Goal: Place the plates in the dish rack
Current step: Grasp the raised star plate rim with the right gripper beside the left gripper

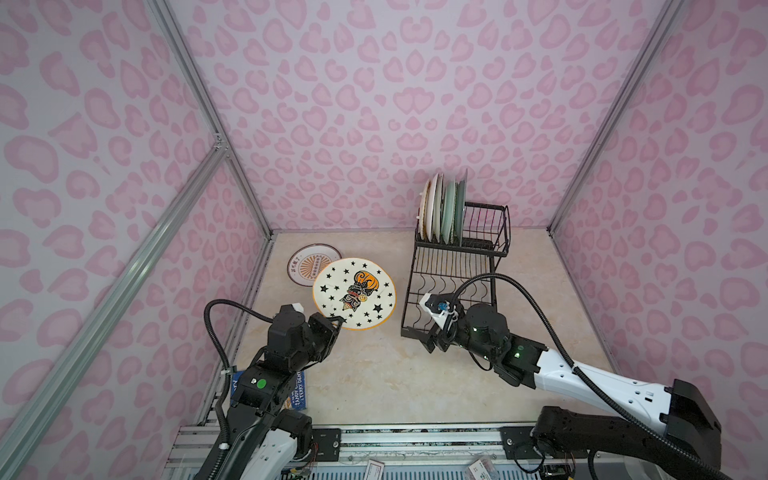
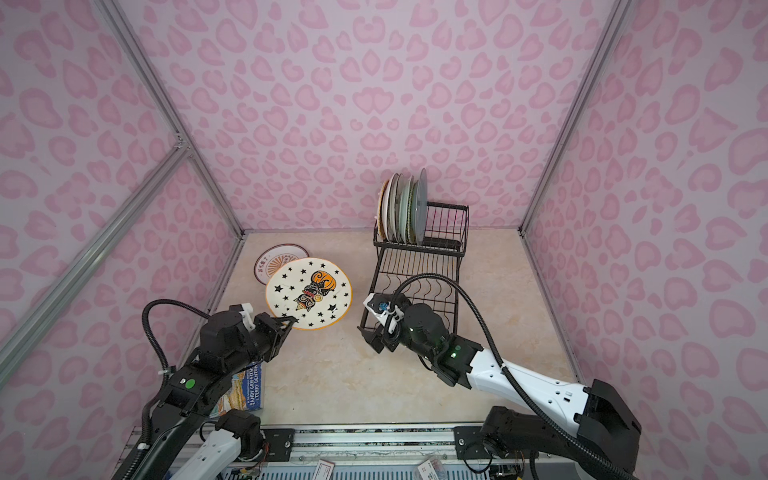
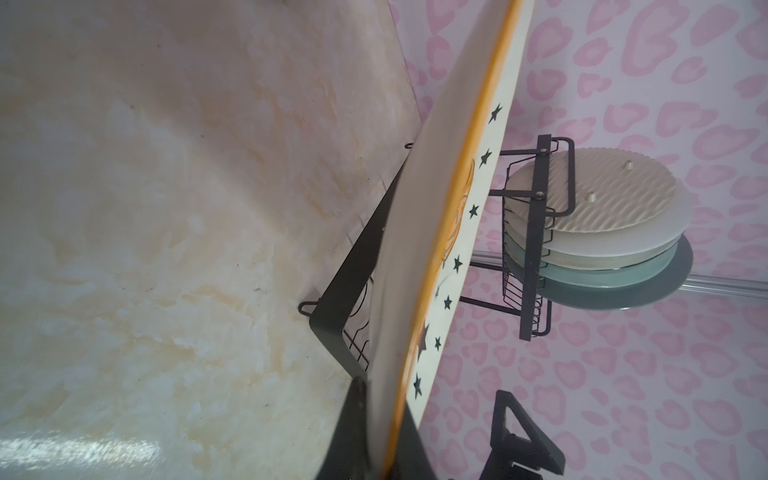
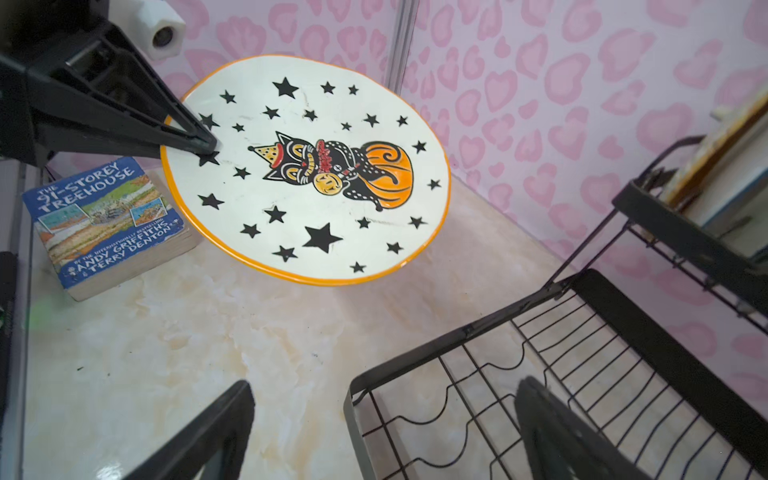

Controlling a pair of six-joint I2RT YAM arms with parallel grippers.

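The star plate [image 1: 354, 293] hangs tilted above the worktop [image 1: 374, 374], left of the dish rack [image 1: 457, 246], its near rim pinched in the jaws of the left gripper [image 1: 338, 320]. The right gripper [image 1: 422, 338] holds its jaws spread by the rack's near corner. Best turn the plate edge-on, then ease it into a free slot beside the racked plates [image 1: 442, 208].

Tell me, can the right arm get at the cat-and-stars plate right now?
Probably yes. The right gripper is open by the dish rack's near corner, and only bare table lies between it and the cat-and-stars plate, which the left gripper holds lifted by its rim.
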